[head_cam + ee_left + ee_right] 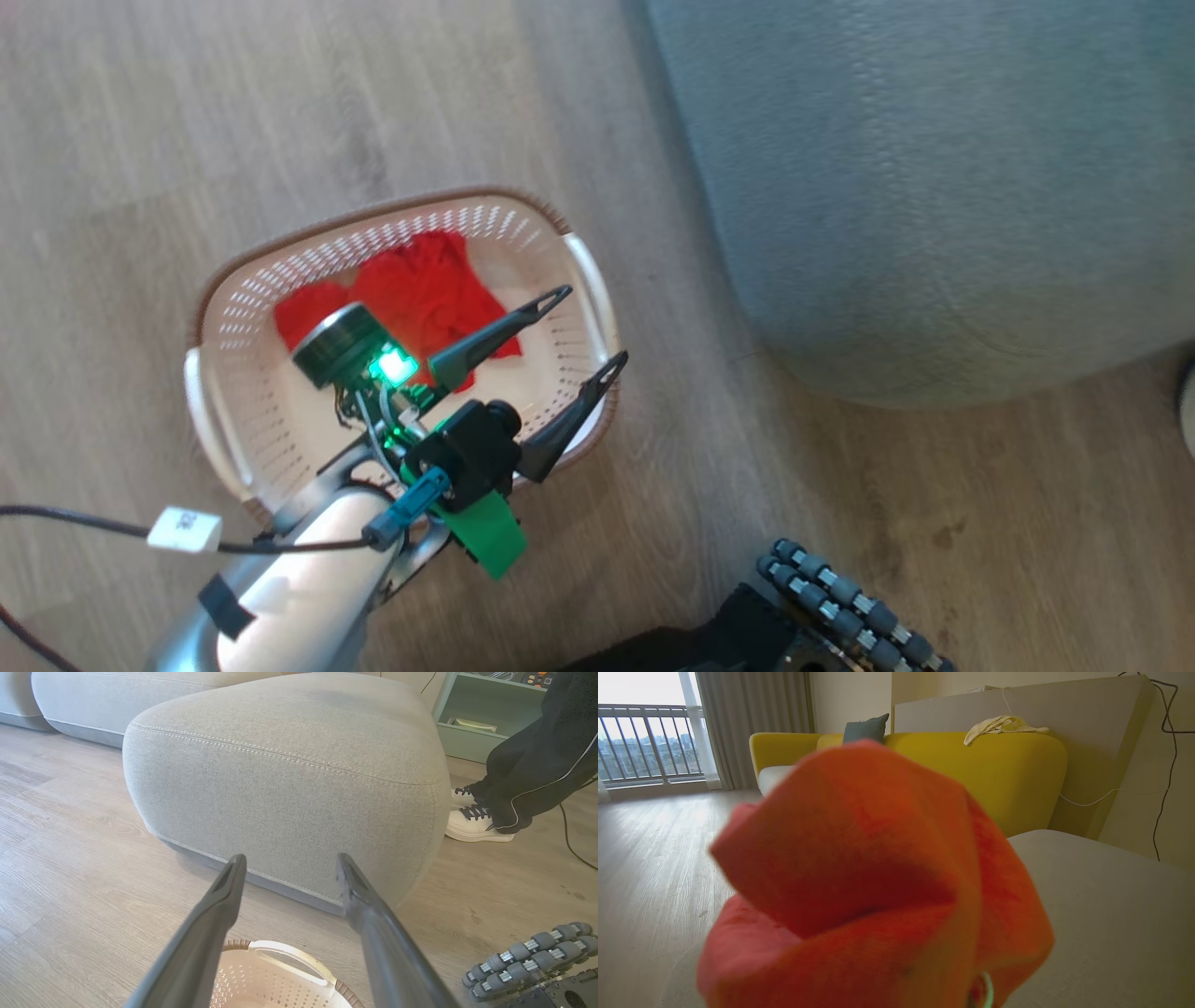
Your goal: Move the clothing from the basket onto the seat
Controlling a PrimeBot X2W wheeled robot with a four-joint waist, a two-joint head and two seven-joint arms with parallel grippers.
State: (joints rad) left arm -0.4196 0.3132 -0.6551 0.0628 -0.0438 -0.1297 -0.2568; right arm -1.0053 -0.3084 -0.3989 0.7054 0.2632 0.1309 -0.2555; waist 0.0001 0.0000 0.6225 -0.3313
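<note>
I am watching the left gripper (pixel 593 324) hanging over the laundry basket (pixel 247 392) with its two dark fingers spread wide and nothing between them. Under and just behind those jaws, a red garment (pixel 420 289) is lying crumpled on the basket's floor, well clear of the fingertips. In the left wrist view, the basket's white handle (pixel 289 956) is sitting directly under the jaws. Straight ahead of the fingertips, the grey-green sofa (pixel 289 774) is showing its rounded corner and pale double-stitched seam. Off to one side of the jaws, a person's white laced shoes (pixel 472 823) and dark trousers with a thin pale stripe are standing on the wood floor (pixel 70 868), and the robot's roller wheel (pixel 528 952) is lying nearer. A green light (pixel 392 366) is glowing on the left wrist. A small white tag (pixel 185 529) is hanging on the arm's cable, and its print is coming through too blurred for me to read. The right gripper is closed. A bunched red cloth (pixel 859 868) is covering its fingers right in front of the lens, gripped there, with the pale seat cushion spreading just beneath it. Far ahead of those jaws, a yellow sofa (pixel 971 765) is carrying a pale rag (pixel 1004 724).
</note>
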